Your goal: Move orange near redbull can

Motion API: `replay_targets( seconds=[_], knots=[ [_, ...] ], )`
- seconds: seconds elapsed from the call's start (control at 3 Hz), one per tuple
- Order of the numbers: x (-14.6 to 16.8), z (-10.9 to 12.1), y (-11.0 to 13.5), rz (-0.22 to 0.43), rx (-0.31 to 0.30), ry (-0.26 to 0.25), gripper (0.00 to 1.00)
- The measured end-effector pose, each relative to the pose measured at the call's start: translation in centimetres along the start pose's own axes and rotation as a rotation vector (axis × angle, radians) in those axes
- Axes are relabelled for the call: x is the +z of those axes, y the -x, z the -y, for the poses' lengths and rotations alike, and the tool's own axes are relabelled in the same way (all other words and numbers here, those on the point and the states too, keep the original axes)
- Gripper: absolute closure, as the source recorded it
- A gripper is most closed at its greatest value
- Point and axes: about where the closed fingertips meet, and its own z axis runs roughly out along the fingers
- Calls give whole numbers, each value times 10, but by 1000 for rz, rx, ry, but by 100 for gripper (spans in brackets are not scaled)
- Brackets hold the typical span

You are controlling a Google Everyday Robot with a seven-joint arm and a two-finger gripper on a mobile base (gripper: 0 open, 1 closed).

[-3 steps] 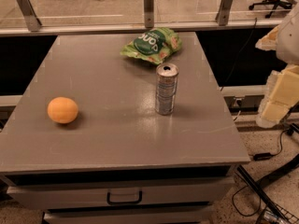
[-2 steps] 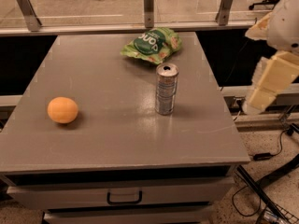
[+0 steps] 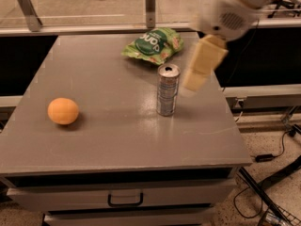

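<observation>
The orange (image 3: 63, 111) sits on the left side of the grey table (image 3: 113, 140), near its left edge. The redbull can (image 3: 168, 89) stands upright near the table's middle right, well apart from the orange. My gripper (image 3: 202, 65) hangs from the white arm at the upper right, above the table just right of the can and level with its top. It holds nothing that I can see.
A green snack bag (image 3: 153, 45) lies at the back of the table behind the can. A glass rail with metal posts (image 3: 150, 1) runs behind the table. A drawer with a handle (image 3: 125, 200) is below the front edge. Cables lie on the floor at right.
The arm and gripper have swung in from the right edge of the view to above the table, next to the can. The orange, can and bag have not moved.
</observation>
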Motion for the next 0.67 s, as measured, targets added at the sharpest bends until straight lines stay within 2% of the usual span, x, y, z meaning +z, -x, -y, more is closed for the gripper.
replay_targets(
  seconds=[0.67],
  knots=[
    [82,-8,99,-4,-94,104,0]
  ],
)
